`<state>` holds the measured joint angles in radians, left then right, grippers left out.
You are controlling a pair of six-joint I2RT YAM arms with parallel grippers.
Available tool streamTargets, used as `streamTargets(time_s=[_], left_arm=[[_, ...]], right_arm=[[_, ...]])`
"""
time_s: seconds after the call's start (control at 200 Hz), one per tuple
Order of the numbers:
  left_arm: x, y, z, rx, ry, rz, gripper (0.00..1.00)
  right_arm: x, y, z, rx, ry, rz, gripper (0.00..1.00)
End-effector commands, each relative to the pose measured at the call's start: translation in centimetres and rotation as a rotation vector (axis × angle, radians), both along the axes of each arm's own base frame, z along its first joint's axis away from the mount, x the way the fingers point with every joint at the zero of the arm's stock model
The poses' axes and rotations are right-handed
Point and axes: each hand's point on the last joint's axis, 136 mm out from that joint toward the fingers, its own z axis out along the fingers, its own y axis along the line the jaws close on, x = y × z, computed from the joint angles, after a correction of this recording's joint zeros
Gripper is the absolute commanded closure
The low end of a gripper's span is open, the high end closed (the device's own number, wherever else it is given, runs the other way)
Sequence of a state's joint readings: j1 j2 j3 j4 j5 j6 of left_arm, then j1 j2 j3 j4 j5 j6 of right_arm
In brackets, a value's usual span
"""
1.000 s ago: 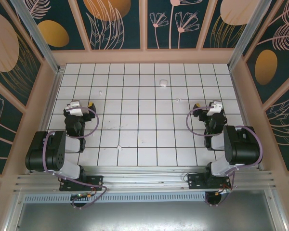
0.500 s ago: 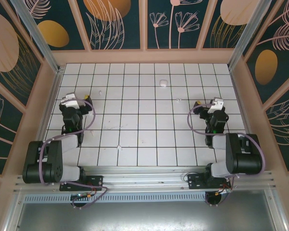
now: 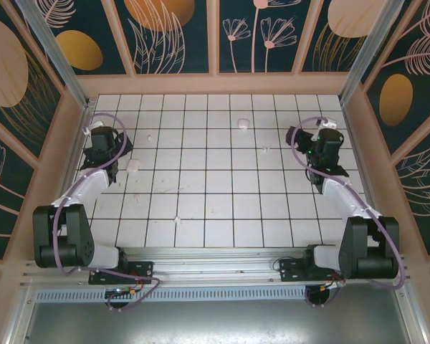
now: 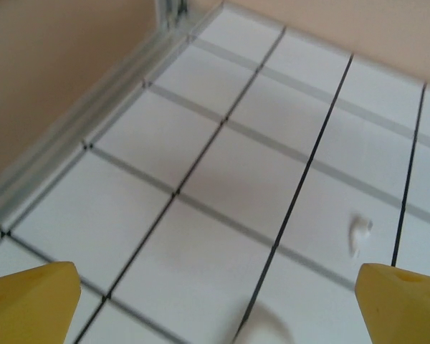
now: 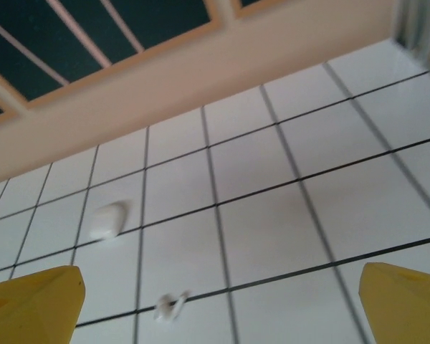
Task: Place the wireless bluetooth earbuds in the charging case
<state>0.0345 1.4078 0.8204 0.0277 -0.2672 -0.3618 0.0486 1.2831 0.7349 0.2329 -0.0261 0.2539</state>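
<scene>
The left gripper (image 4: 215,299) stands spread wide, its yellow fingertips (image 4: 32,295) far apart with nothing between them but the white tiled floor (image 4: 201,143) and a rounded white object lying on it. Just ahead of the finger on the right of the wrist view lies one of the wireless bluetooth earbuds (image 4: 360,233), a tiny white bit on a tile beside a dark grout line, touching neither finger. The right gripper (image 5: 215,301) is just as wide open and just as empty. In front of it, off to the left, a second earbud (image 5: 168,307) lies against a grout line. Farther on, the charging case (image 5: 107,221) sits on a tile of its own, apart from that earbud and too blurred to tell how its lid stands.

From above, the case sits in the far middle of the floor. The left arm (image 3: 82,190) and right arm (image 3: 337,190) stretch forward along the two sides. Another tiny white bit (image 3: 176,217) lies well apart, near the front.
</scene>
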Motion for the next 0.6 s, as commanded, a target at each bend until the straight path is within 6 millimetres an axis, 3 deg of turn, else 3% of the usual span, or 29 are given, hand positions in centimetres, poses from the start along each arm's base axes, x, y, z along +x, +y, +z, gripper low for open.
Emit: streamTargets(time_s=[0.0, 0.275, 0.42, 0.596], left_arm=[[-2.5, -0.7, -2.8, -0.047, 0.153, -0.028, 0.03], [-2.6, -2.8, -5.3, -0.081, 0.284, -0.176, 0.03], [-2.7, -4.1, -7.1, -0.104, 0.336, -0.261, 0.04], [-2.6, -5.2, -9.3, -0.148, 0.405, -0.323, 0.12]], right_arm=[[-1.4, 3.8, -3.0, 0.032, 0.179, 0.068, 0.01], [-2.6, 14.0, -4.9, 0.05, 0.271, 0.303, 0.01], [-3.3, 17.5, -6.3, 0.045, 0.324, 0.375, 0.01], [-4.1, 20.9, -7.8, 0.026, 0.371, 0.448, 0.01]])
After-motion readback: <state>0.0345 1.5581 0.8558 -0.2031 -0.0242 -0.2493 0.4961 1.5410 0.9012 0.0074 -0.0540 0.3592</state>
